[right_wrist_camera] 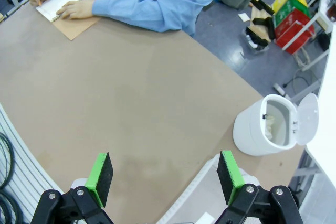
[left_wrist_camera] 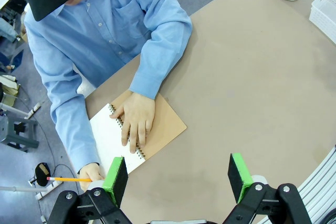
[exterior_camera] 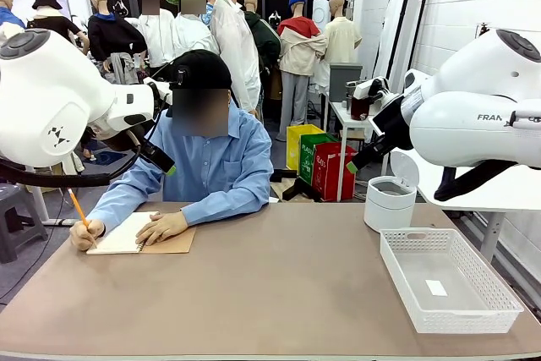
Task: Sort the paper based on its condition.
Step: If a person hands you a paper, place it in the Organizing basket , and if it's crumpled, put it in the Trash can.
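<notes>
Directly under right fingers (right_wrist_camera: 100,179) — basket (right_wrist_camera: 185,199) edge, open tabletop (right_wrist_camera: 131,93).

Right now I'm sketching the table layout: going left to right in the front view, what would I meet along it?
orange pencil → spiral notebook → white lidded bin → white mesh basket

- We see a plain tan surface (exterior_camera: 279,293).
- The mesh basket (exterior_camera: 397,275) and the bin (exterior_camera: 387,207) are white.
- The notebook (exterior_camera: 122,234) has white pages and a brown cover; the pencil (exterior_camera: 78,207) is orange.
- The shirt (exterior_camera: 215,166) is blue and the cap (exterior_camera: 199,69) black.
- The left gripper (left_wrist_camera: 177,176) and right gripper (right_wrist_camera: 165,176) are black with green pads (left_wrist_camera: 115,179).
</notes>
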`<control>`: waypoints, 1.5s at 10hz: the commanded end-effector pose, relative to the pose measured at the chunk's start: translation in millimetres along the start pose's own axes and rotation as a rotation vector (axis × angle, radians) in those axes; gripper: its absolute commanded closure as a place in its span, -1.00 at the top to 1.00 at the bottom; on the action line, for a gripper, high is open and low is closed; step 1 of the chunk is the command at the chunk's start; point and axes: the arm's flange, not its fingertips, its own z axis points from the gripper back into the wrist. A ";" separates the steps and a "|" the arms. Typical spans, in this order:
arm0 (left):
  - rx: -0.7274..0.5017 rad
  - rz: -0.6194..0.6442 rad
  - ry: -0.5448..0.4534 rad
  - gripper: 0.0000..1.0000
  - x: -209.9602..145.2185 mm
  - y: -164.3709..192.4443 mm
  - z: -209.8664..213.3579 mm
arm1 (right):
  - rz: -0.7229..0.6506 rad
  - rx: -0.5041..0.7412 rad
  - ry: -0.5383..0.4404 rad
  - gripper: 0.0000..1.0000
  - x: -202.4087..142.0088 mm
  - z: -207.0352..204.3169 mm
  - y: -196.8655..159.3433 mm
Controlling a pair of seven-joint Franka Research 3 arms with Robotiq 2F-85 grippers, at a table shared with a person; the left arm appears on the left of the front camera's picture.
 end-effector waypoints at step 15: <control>0.000 -0.004 0.000 1.00 0.3 0.0 -0.3 | 0.000 0.001 0.000 1.00 0.8 0.7 -0.2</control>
